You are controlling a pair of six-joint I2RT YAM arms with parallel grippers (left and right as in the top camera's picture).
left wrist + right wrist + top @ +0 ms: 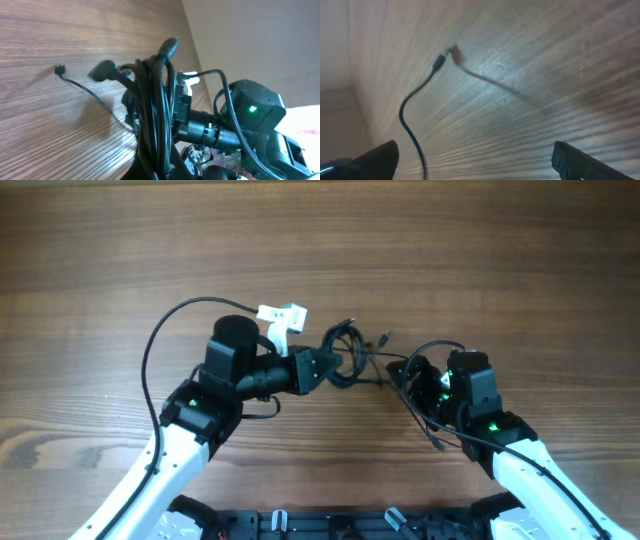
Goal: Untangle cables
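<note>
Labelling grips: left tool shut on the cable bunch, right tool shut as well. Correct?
Not quite: the right tool is open, not shut. The right wrist view shows its fingers wide apart, with a loose cable passing beside one, ungripped. The rest holds: the left tool is shut on the bunch.

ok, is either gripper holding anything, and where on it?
Left gripper is shut on the cables, gripping the bunched loops rather than a plug end. Right gripper is open and holds nothing.
</note>
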